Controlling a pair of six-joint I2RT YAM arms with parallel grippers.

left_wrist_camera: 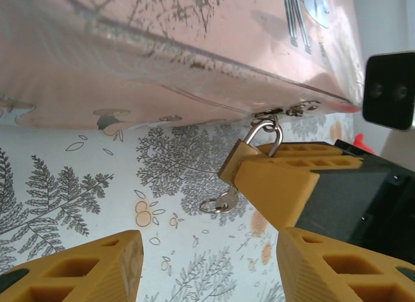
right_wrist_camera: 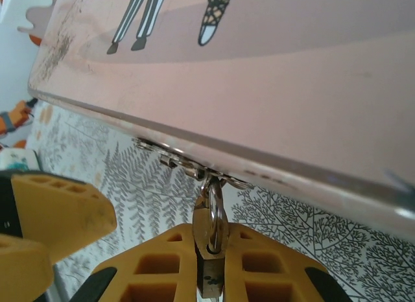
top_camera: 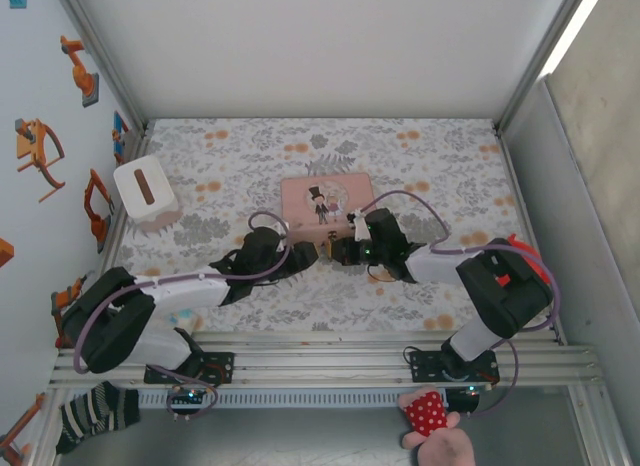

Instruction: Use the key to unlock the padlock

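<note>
White walls [top_camera: 300,46] and aluminium rails [top_camera: 330,351] box in a table [top_camera: 450,306] under grey, orange-flecked leaf-print cloth [top_camera: 240,166]. A pink rectangular box [top_camera: 325,199] lies mid-table; the tiny brass padlock [right_wrist_camera: 211,214] hangs from the hasp [right_wrist_camera: 188,169] on its near edge, pinched in the right gripper [right_wrist_camera: 211,263]. The left gripper [left_wrist_camera: 207,253] gapes empty just beside it, with a small silver key [left_wrist_camera: 220,202] at the padlock's bottom end
</note>
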